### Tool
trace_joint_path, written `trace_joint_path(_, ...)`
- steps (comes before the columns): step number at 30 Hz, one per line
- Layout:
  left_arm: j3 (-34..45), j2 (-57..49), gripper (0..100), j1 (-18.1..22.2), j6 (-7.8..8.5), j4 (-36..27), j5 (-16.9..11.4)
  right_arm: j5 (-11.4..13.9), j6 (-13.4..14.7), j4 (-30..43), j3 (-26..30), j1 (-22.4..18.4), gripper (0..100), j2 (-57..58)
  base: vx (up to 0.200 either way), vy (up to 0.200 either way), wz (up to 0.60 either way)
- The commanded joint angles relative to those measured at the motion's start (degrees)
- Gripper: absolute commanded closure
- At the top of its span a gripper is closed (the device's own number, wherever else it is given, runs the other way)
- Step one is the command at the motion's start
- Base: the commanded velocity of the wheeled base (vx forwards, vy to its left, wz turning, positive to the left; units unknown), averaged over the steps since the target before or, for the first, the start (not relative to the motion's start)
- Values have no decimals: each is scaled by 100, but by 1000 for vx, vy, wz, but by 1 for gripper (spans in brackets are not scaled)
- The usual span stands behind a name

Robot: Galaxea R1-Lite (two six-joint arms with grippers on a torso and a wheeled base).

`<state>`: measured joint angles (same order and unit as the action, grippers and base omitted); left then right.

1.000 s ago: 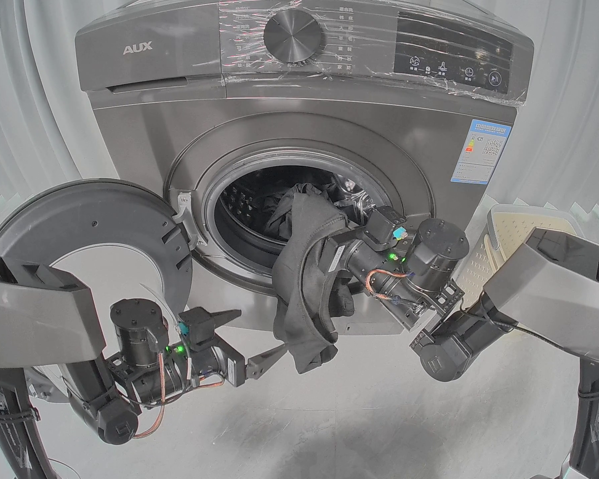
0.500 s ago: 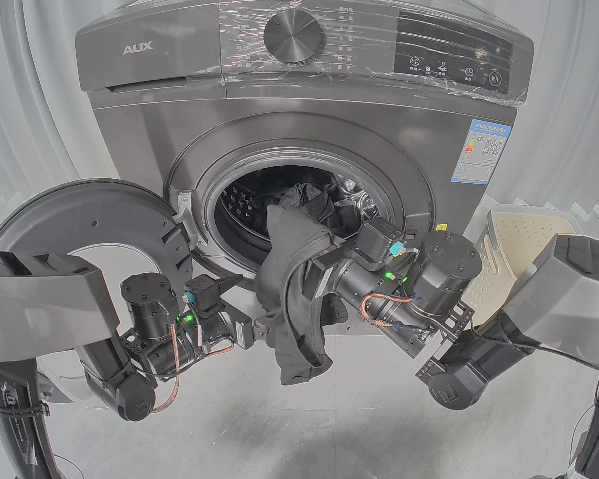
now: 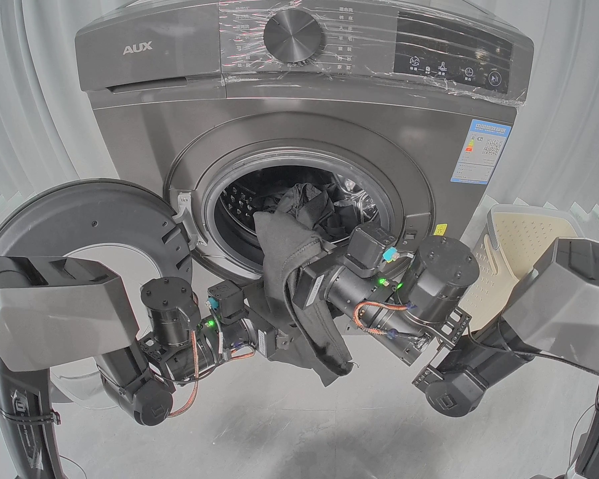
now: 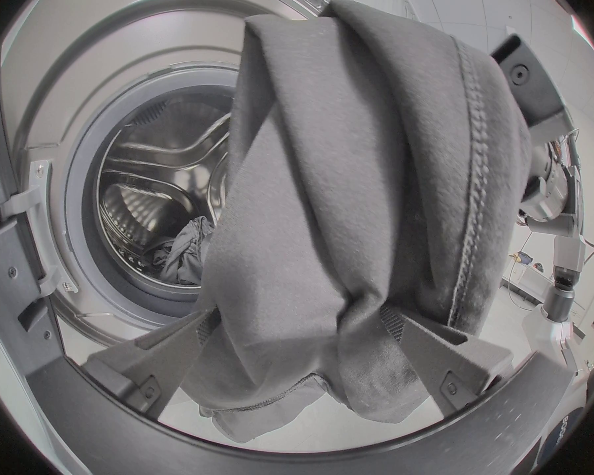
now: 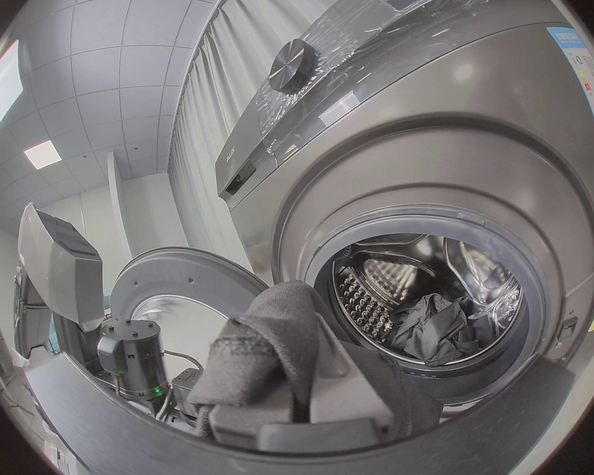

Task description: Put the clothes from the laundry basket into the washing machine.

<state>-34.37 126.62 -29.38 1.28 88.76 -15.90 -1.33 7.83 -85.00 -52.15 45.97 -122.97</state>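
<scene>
Head view: pale grey floor (image 3: 313, 427), smooth. Pleated light curtain (image 3: 20, 101) hangs behind and to both sides of a dark grey front-loading washing machine (image 3: 279, 114), whose control panel is under clear plastic film. Round door (image 3: 93, 221) swung fully open to the robot's left. Cream perforated laundry basket (image 3: 519, 234) stands beside the machine on the robot's right, partly behind the right arm. Right wrist view shows a tiled ceiling (image 5: 112, 54) with a lit panel.

Dark grey garment (image 3: 293, 261): thick, soft knit with a stitched hem. It hangs from the right gripper in front of the drum opening, top edge at the mouth, the rest trailing down in front of the machine, clear of the floor. Black clothes (image 5: 435, 331) lie crumpled low in the steel drum (image 5: 376, 291).

Right gripper (image 5: 300, 404): fingers pressed together on a fold of the garment, just outside the opening. Left gripper (image 4: 297, 315): lower, fingers spread, bunched cloth sagging between them.
</scene>
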Motion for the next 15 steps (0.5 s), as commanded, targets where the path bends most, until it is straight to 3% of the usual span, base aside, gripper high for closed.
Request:
trace_joint_path(1,35,47,0,-6,4,10,-19,36,0,-7,12,-97,100,-17,0,0,0)
trace_joint_path(8,334,-129,0,125,4,10,-142,221,-9,-25,12,-572,100,-131,0,0,0)
trace_joint_path(15,545,-279,0,125,13,10,-142,238,-27,-25,-41,-704,100,-228,0,0,0)
